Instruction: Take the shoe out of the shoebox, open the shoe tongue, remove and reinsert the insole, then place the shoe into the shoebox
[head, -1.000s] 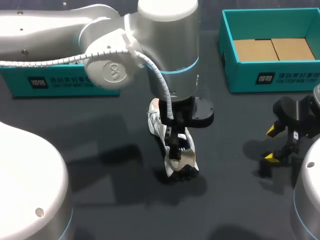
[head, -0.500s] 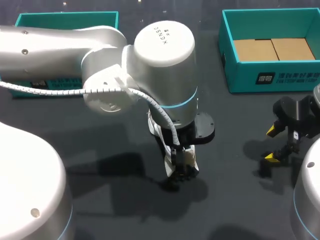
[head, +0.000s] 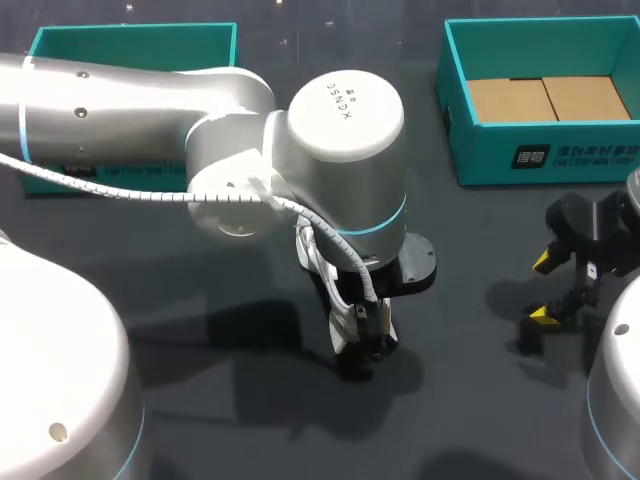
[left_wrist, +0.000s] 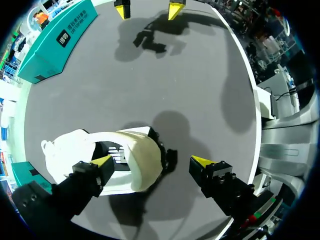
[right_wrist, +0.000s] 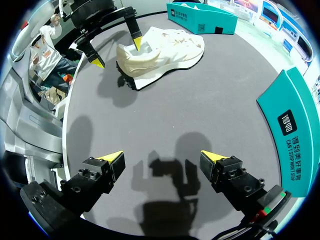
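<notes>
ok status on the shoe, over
Left gripper open, astride the heel of the shoe. Right gripper open, off to the side. Shoe out of the shoebox, nothing in the way.

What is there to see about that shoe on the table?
The shoe is a cream-white sneaker with a dark, knobbly sole, and its upper looks soft, like cloth. It stands on its sole on the dark table. The left hand is open over its heel, with one yellow-tipped finger dipping into the opening and the other outside.
</notes>
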